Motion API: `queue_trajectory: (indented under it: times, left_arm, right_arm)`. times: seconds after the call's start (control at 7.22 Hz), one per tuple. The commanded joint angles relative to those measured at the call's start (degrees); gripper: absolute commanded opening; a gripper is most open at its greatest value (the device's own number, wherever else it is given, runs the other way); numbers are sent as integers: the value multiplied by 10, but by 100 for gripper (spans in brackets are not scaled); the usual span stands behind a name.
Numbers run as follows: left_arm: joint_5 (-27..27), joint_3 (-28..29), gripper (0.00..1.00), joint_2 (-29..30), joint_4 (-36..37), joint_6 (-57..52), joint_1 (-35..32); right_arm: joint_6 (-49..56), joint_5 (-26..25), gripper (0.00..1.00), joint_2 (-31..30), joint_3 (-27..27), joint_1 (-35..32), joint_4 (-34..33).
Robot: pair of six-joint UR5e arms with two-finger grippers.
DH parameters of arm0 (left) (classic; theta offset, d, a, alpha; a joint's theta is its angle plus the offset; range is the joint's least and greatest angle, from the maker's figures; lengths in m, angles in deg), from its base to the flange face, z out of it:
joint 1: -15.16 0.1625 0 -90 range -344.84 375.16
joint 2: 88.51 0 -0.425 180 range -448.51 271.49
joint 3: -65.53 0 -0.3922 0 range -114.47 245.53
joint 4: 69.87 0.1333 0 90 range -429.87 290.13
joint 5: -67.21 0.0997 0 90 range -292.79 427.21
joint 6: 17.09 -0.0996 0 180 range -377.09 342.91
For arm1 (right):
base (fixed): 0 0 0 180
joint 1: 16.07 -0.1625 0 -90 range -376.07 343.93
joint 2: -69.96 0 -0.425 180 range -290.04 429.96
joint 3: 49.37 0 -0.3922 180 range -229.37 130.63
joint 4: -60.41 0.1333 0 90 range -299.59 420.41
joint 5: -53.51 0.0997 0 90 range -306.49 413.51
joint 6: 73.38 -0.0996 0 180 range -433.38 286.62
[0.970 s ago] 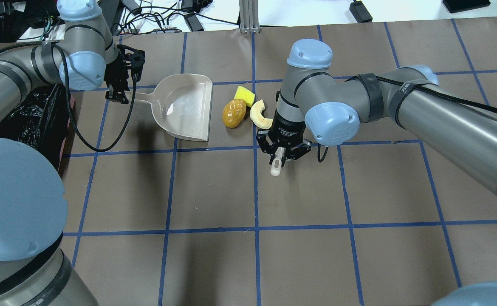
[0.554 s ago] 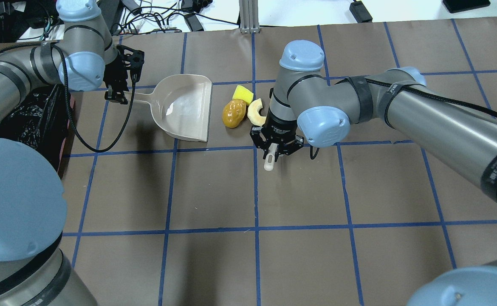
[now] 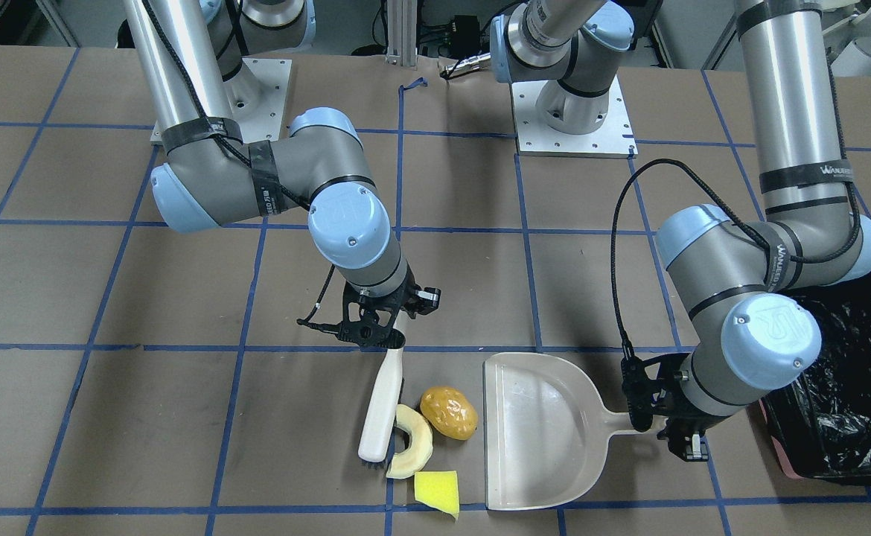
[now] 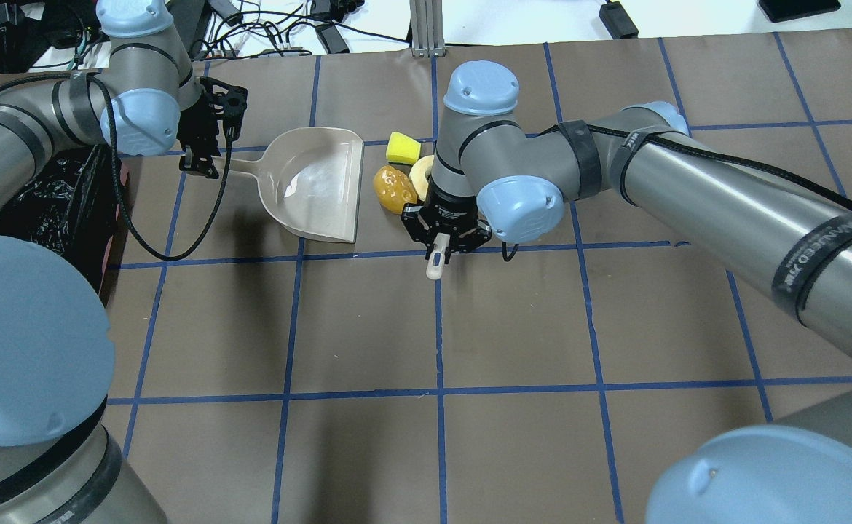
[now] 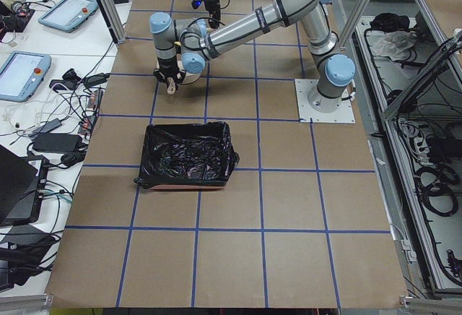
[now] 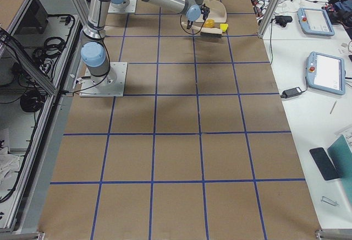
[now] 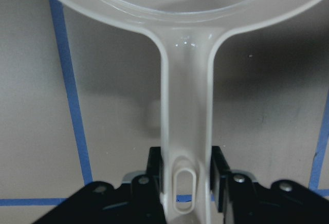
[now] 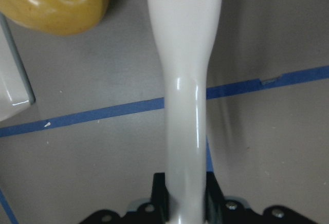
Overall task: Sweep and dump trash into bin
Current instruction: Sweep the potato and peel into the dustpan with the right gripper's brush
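Note:
My right gripper [image 4: 438,246] is shut on the handle of a white brush [image 3: 381,402]. The brush head rests against the pale cream crescent slice [image 3: 412,441]. The golden-brown lump [image 3: 448,412] lies just before the mouth of the off-white dustpan [image 3: 540,435]. The yellow wedge [image 3: 437,492] lies by the pan's front corner. My left gripper [image 3: 662,432] is shut on the dustpan handle [image 7: 186,126] and holds the pan flat on the table. The black-lined bin [image 3: 845,387] stands behind the left arm. The lump [image 8: 56,3] also shows beside the brush handle [image 8: 187,80].
Brown paper with blue tape grid lines covers the table [image 4: 513,327]. Cables and power bricks [image 4: 280,29] lie beyond the far edge. The bin [image 4: 54,204] sits at the table's left edge, partly under my left arm.
My right arm has swept left with the brush, pushing the crescent, the lump and the yellow wedge closer to the dustpan's mouth. The left arm and dustpan have stayed put.

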Motion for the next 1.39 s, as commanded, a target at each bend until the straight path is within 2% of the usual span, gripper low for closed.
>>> queue_trajectory:
  times: [0.0, 0.42, 0.83, 1.25]
  left_arm:
    - [2, 1, 7, 2, 0, 6, 0]
    - [3, 4, 7, 3, 0, 31, 0]
    - [0, 4, 7, 3, 0, 31, 0]
    - [-2, 4, 7, 3, 0, 31, 0]
  right_arm:
    - [-4, 0, 0, 19, 5, -23, -43]
    - [-47, 1, 0, 35, 23, -46, -61]
    - [-118, 12, 0, 85, 103, -82, -61]
    - [-154, 40, 0, 84, 115, -94, -61]
